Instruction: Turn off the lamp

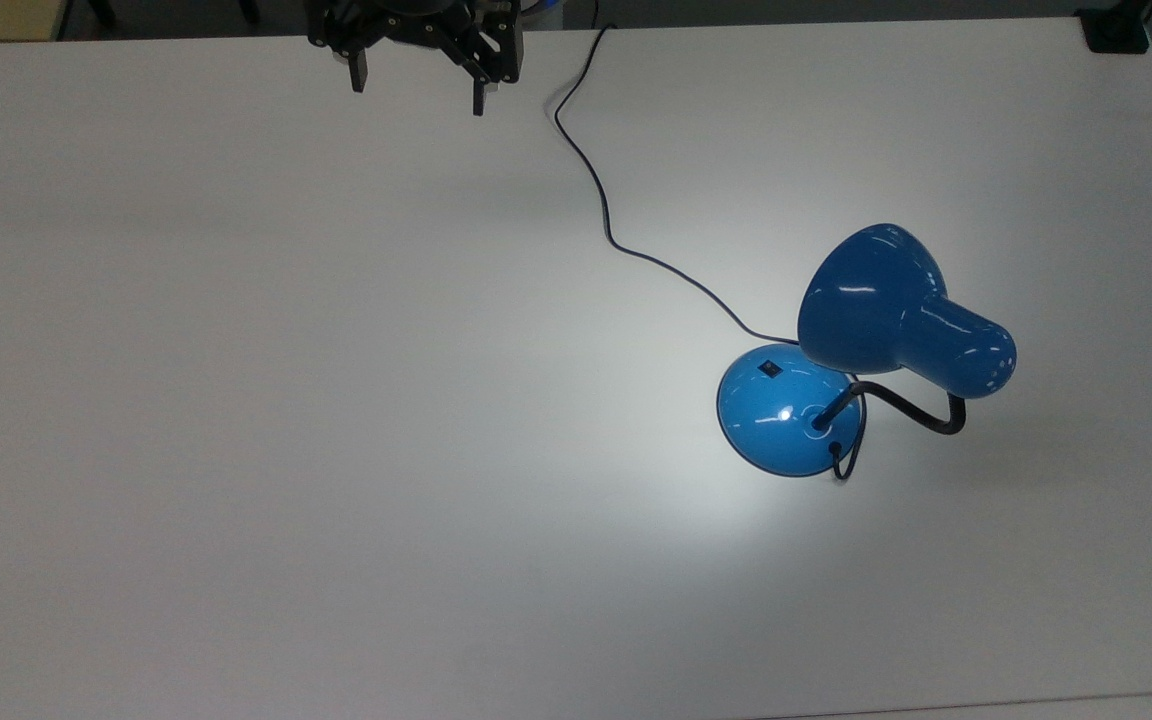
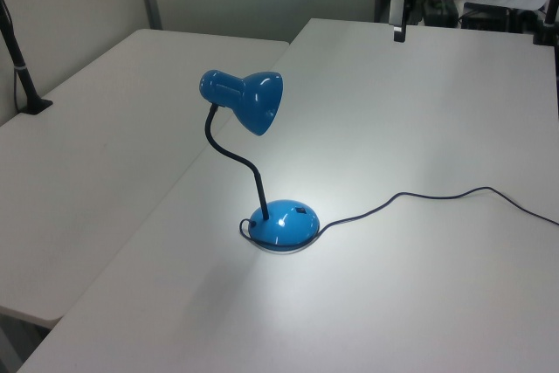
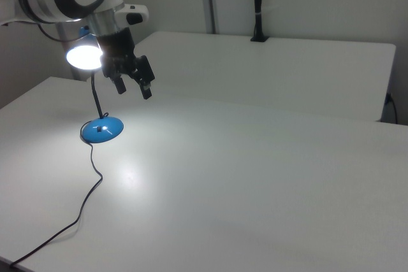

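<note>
White table (image 1: 286,400) across the whole top view. Blue lamp (image 1: 786,420) standing on it at right of centre, lit, with a bright pool around the base. Thin black cord (image 1: 601,200) snaking over the tabletop up to the top edge.

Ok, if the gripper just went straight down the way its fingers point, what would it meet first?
Probably bare table. The open gripper points down at the white surface, well apart from the lamp and clear of the cord, though depth is hard to judge.
</note>
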Robot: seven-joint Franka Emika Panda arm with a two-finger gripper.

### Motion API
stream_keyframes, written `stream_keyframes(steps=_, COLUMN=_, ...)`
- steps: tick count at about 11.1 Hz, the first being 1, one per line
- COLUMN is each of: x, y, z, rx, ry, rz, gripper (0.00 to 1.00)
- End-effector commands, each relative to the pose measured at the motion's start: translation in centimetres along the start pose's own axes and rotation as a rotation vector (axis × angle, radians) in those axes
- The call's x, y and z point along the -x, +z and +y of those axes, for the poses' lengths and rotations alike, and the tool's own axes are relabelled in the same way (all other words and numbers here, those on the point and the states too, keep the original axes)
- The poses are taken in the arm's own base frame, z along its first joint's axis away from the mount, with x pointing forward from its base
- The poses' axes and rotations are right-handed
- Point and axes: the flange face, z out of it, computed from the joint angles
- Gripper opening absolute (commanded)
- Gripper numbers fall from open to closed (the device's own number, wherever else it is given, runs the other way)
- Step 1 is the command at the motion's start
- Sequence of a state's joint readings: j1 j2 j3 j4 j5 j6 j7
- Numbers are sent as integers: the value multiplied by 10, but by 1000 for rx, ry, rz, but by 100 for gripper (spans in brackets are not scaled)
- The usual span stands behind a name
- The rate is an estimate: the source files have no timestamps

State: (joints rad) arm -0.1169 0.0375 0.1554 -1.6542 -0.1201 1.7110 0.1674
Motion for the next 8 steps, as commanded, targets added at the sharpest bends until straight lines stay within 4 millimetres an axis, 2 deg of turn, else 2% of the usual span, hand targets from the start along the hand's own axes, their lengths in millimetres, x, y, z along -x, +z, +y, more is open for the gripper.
stream_keyframes(steps=1, x=1, y=-1, z=-1, rx=-7, ry=4, rz=-2, gripper=100)
stream_keyframes(steps=5, x=1, y=0, z=-1, rx=-7, ry=3, rz=-5, gripper=100)
stream_keyframes(steps=6, x=1, y=0, z=-1, rx=-7, ry=1, rz=-4, gripper=96)
stream_keyframes(steps=8, x=1, y=1, z=-1, rx=-11, ry=-63, rz=-9, gripper=18)
